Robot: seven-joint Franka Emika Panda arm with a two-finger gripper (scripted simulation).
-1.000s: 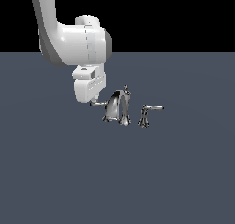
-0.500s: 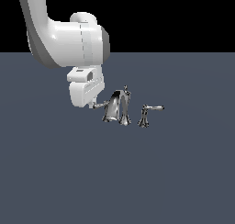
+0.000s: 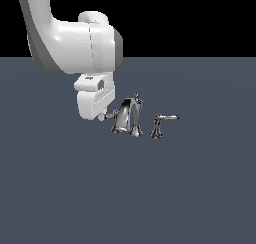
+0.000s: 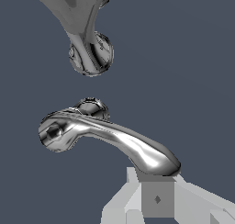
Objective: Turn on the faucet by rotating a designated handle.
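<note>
Tool (image 4: 156,198) pressed at handle (image 4: 114,138) tip, opening hard to tell; contact looked shallow, could slip off mid-turn.

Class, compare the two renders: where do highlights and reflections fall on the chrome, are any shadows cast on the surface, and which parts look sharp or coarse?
Exterior view: flat, even light; no cast shadow under the faucet; its chrome looks small and jagged. Wrist view: the handle fills the frame, with bright streaks and dark mirrored patches, the brightest streaks blown out; edges are crisp, and the pale gripper shows in faceted blocks.
</note>
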